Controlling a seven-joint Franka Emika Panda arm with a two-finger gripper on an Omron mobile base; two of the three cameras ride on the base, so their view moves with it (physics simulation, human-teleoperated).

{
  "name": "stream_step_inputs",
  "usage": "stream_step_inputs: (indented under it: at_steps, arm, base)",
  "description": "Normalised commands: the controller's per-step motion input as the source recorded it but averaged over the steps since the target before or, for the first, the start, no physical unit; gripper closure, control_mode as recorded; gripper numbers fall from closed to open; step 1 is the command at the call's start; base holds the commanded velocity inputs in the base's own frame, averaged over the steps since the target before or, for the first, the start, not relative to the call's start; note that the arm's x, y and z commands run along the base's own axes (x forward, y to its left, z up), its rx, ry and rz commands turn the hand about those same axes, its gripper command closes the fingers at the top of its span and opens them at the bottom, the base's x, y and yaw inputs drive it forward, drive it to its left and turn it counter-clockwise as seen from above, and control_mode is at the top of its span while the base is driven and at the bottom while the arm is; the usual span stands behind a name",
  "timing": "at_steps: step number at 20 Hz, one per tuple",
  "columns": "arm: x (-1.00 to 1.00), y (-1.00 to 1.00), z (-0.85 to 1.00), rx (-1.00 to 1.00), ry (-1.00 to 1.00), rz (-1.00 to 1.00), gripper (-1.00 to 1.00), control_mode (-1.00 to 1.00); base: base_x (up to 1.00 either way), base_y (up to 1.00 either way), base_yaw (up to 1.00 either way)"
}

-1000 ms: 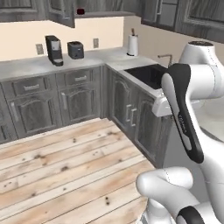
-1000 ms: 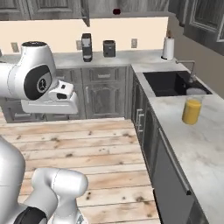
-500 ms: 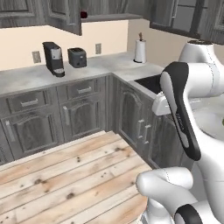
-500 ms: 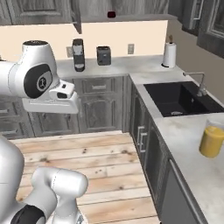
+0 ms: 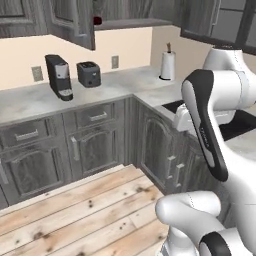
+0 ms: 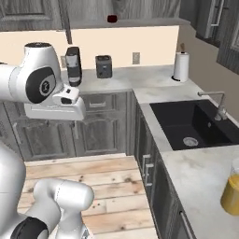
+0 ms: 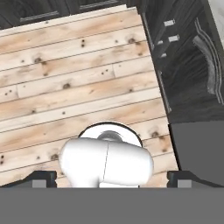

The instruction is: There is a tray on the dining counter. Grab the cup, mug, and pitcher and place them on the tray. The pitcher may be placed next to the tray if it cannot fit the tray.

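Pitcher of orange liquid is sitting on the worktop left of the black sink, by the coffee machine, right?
Not quite. In the right base view the pitcher stands on the worktop on the near side of the black sink, far from the coffee machine at the back wall.

One pitcher [image 6: 231, 193] of orange liquid stands on the table [image 6: 196, 170], which also carries one coffee machine [image 5: 59, 76], one toaster [image 5: 89, 74] and one paper towel roll [image 5: 167, 65]. There is one sink [image 6: 193, 123] with one faucet [image 6: 215, 102]. One dark red mug [image 6: 112, 18] sits on the shelf [image 6: 135, 21] above.
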Motion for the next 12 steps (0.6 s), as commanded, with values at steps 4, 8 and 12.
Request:
stream_step_inputs:
  at_steps: [4,8,12]
  arm:
    - [0.00,0.00,0.00,0.00,0.00,0.00,-1.00,1.00]
    - [0.00,0.00,0.00,0.00,0.00,0.00,-1.00,1.00]
    - [0.00,0.00,0.00,0.00,0.00,0.00,-1.00,1.00]
  base:
    - [0.58,-0.48,0.00]
    - [0.69,-0.25,0.02]
    - [0.87,0.00,0.08]
